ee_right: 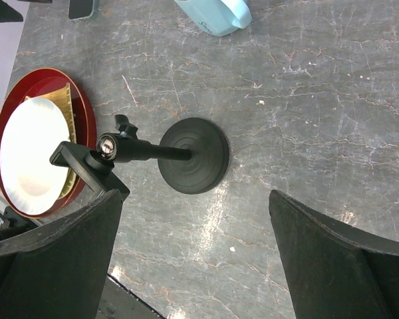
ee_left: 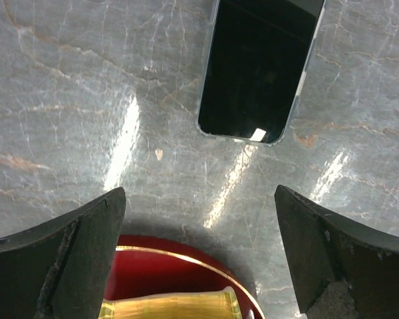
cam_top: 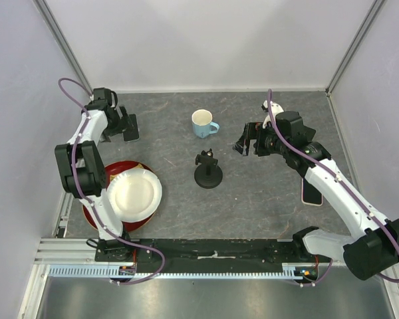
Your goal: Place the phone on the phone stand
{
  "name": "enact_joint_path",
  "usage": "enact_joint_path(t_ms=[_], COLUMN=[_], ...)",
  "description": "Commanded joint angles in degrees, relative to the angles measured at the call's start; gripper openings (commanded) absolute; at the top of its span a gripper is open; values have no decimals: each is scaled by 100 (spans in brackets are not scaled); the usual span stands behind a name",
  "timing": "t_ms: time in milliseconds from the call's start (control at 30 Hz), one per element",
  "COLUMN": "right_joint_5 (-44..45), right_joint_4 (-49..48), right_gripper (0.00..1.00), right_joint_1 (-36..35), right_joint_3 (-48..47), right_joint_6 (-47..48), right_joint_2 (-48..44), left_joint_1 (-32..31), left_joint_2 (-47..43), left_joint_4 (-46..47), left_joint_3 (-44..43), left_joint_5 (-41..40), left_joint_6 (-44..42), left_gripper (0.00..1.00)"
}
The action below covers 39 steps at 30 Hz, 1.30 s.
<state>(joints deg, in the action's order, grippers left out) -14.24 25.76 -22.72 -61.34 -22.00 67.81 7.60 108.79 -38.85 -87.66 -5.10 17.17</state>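
Observation:
A dark-screened phone [ee_left: 259,66] in a clear case lies flat on the grey table, just ahead of my open, empty left gripper [ee_left: 199,193]. In the top view this phone [cam_top: 132,134] is at the far left, right by the left gripper [cam_top: 128,123]. The black phone stand [cam_top: 208,171] stands at the table's middle, with its round base and clamp head [ee_right: 186,156] in the right wrist view. My right gripper [cam_top: 247,141] hovers right of the stand, open and empty [ee_right: 195,196]. A second phone [cam_top: 311,193] with a pale case lies under the right arm.
A light blue cup [cam_top: 203,123] stands behind the stand. A red plate [cam_top: 93,216] holding a white plate [cam_top: 134,193] sits at the front left; its rim also shows in the left wrist view [ee_left: 166,266]. Walls enclose the table.

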Motion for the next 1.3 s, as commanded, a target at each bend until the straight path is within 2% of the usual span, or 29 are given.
enact_joint_path(t_ms=[0,67,133,400,600,833,1000,1200,1267], right_joint_5=[53,70,62,61,106,141,211,141,132], right_joint_4=[-1,-1,-27,-97,-115,-124,-159,-194,-185], right_gripper=[98,98,98,98,98,98,98,98,98], right_joint_1=[-4,4,4,4,4,4,5,4,4], right_joint_3=[-36,-62,-71,52,122,122,149,35,8], right_joint_6=[82,91,73,-24,-24,-15,3,-32,-41], right_joint_2=[-49,-57,-49,-110,-163,-207,-260,-224,-233], left_joint_1=[-30,-39,-65,-408,-399,-399,-452,-522,-540], left_joint_2=[519,669,766,1144,1627,1777,1864,2303,2725], left_joint_4=[-122,-211,-211,-324,-719,-738,-825,-1194,-1632], left_joint_3=[-646,-779,-797,-1025,-1403,-1544,-1631,-2149,-2711], left_joint_5=[-52,-9,-60,-456,-518,-307,-587,-694,-772], left_joint_6=[-583,-487,-425,-407,-144,-73,-12,-73,-91], left_gripper=[100,95,94,98,100,98,97,97,97])
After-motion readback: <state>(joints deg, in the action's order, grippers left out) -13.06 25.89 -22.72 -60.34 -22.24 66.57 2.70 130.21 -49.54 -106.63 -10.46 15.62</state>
